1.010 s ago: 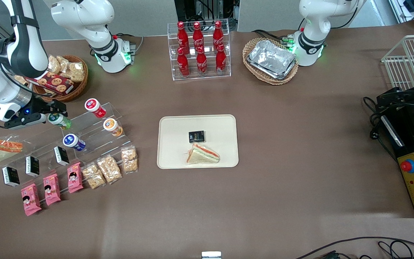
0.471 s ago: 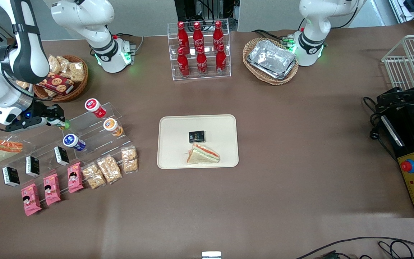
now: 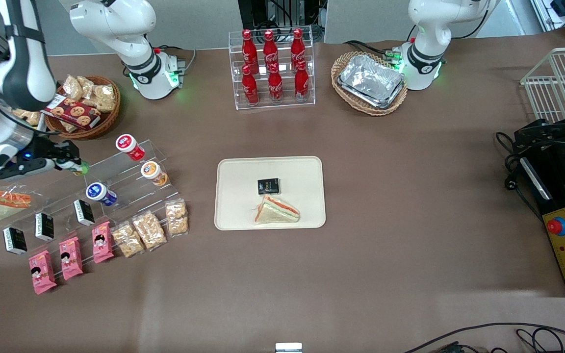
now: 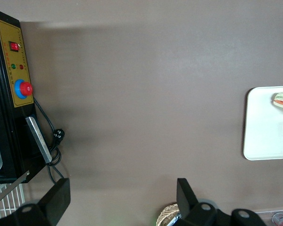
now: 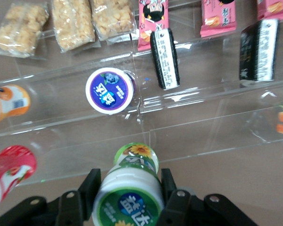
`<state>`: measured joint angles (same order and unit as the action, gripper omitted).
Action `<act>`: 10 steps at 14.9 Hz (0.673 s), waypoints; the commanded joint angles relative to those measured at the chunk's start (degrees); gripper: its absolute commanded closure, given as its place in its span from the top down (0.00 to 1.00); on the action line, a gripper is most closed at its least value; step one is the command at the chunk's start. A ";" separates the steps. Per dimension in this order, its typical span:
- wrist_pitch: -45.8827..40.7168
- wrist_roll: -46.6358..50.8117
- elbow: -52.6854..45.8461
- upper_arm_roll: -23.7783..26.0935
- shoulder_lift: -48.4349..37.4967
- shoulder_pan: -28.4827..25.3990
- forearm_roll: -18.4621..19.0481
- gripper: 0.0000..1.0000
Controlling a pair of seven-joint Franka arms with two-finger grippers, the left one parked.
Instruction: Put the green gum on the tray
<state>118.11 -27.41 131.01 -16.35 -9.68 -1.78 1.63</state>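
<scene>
Clenched on the green gum just under its white lid, the right gripper has yet to lift it off the clear stepped rack, still well toward nine o'clock of the cream tray, so carrying it across comes next.

My claw clamped on the green gum, above the clear stepped rack, well apart from the tray, sandwich on tray
</scene>
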 commanded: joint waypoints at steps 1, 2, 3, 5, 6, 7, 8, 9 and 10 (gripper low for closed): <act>-12.52 0.25 -11.36 0.44 1.33 -0.42 0.57 0.31; -15.25 0.25 -14.09 0.44 1.77 -0.85 0.39 0.31; -18.33 0.25 -17.25 0.44 2.38 -1.38 0.31 0.31; -24.30 1.21 -23.75 0.44 3.61 -2.52 -0.48 0.31; -27.73 2.70 -26.92 0.44 4.75 -3.22 -1.36 0.31; -30.37 5.15 -29.21 0.44 5.81 -4.27 -2.32 0.31; -31.53 7.96 -30.02 0.53 6.17 -6.46 -2.77 0.31; -31.71 11.56 -30.02 0.53 6.08 -9.53 -2.86 0.31; -31.63 15.51 -29.94 0.53 6.08 -12.78 -2.95 0.31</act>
<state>89.25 -20.82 104.84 -15.65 -6.63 -7.47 -0.15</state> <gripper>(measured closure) 0.423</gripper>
